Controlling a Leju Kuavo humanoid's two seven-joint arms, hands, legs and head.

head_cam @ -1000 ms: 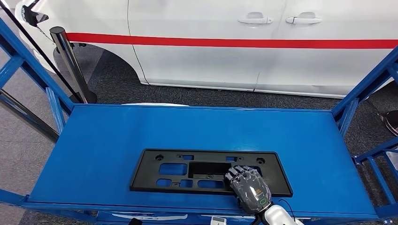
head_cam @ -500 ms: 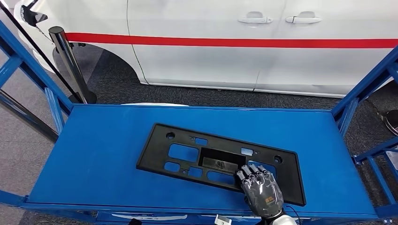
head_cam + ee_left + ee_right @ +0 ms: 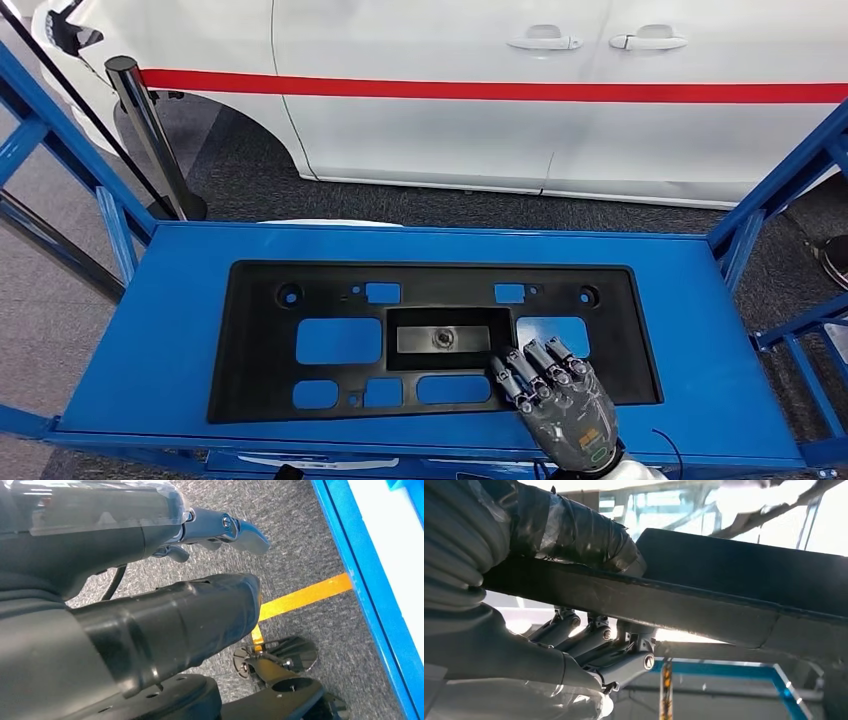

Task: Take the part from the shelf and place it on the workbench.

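— What's changed since half a second ago?
— Your part (image 3: 330,390) now looks bigger and squarer above the blue shelf (image 3: 170,300); right hand (image 3: 560,405) fingers (image 3: 589,640) clamp its near edge.
— Around you?
— White car (image 3: 560,110), then post (image 3: 150,130). Left hand (image 3: 150,580) holds nothing, fingers curled.

The blue shelf (image 3: 170,330) carries one black part (image 3: 260,340), held above its surface.

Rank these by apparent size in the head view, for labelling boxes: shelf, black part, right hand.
1. shelf
2. black part, lifted nearer the camera, so it looks enlarged
3. right hand, gripping the part's near edge
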